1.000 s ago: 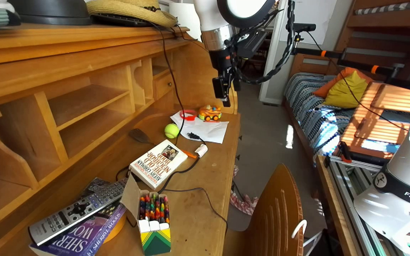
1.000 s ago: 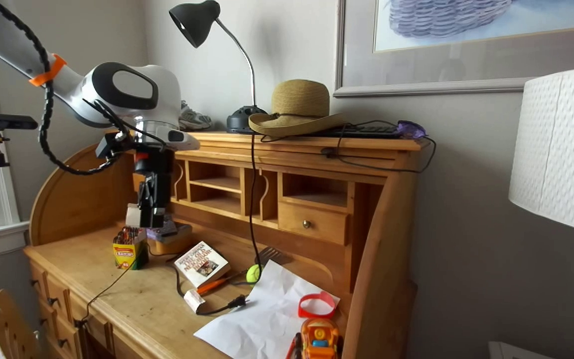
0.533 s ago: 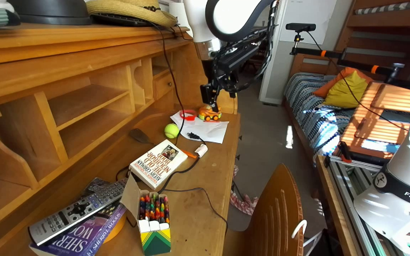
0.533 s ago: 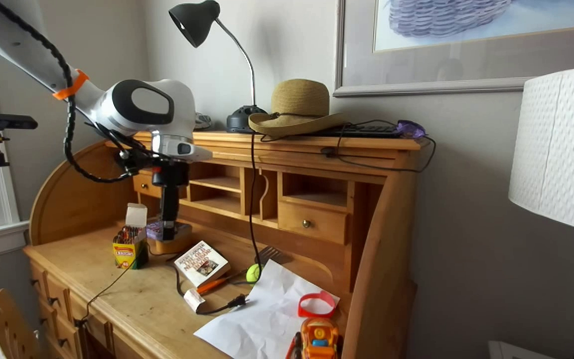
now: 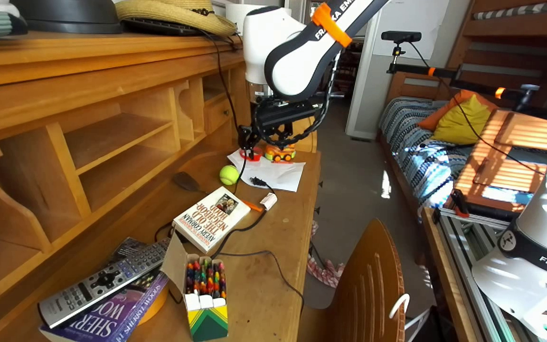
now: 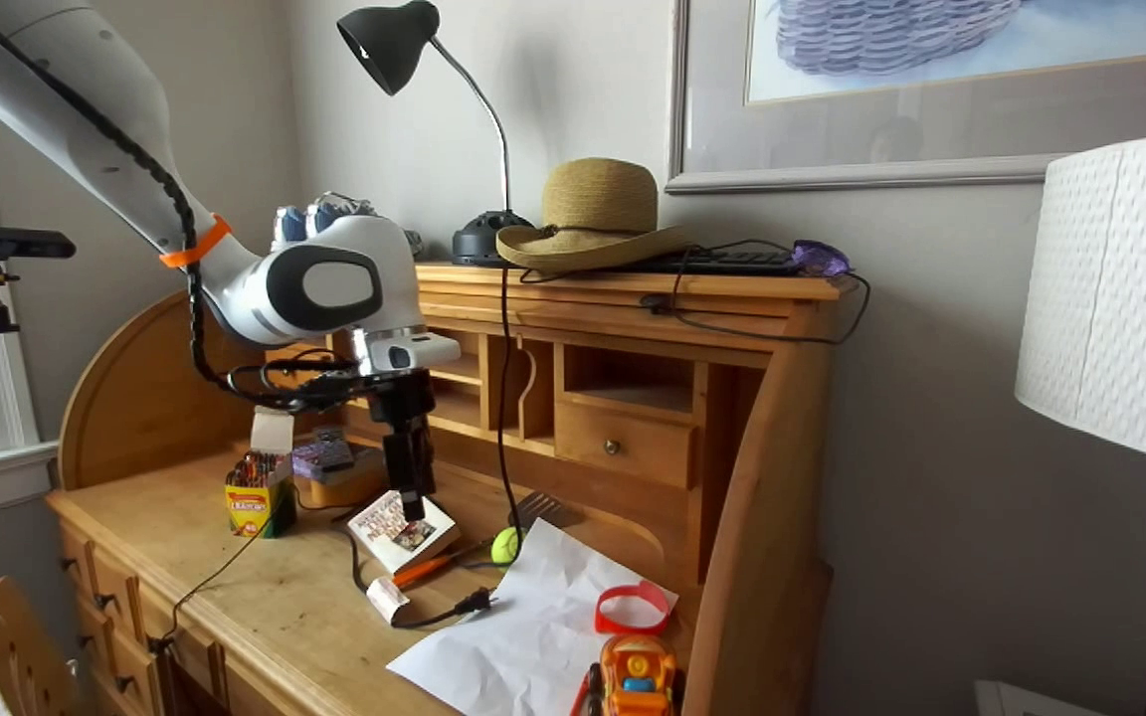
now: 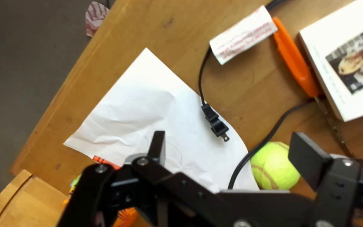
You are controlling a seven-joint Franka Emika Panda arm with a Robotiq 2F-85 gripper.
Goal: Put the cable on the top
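The black cable hangs from the hutch's upper ledge to the desk in both exterior views (image 5: 230,102) (image 6: 504,398). It also shows in the wrist view (image 7: 265,140), curving past a tennis ball until the gripper's body hides it. Its plug (image 7: 215,121) lies on white paper, with a white tag on the cord. The top (image 6: 747,286) is the long wooden ledge, also seen in an exterior view (image 5: 88,46). My gripper (image 7: 228,143) is open and empty, pointing down above the desk. In an exterior view the gripper (image 6: 414,509) is beside the hanging cable, apart from it.
The tennis ball (image 7: 274,165), a white book (image 5: 212,218), an orange-handled spatula (image 7: 295,56) and a toy car (image 6: 636,676) lie on the desk. A crayon box (image 5: 206,299) and a remote (image 5: 105,280) stand farther along. A straw hat (image 6: 598,214) and a lamp (image 6: 483,239) sit on the ledge.
The arm has lowered and moved over the desk, toward the hanging cable. The cable and the desk objects have not visibly moved.
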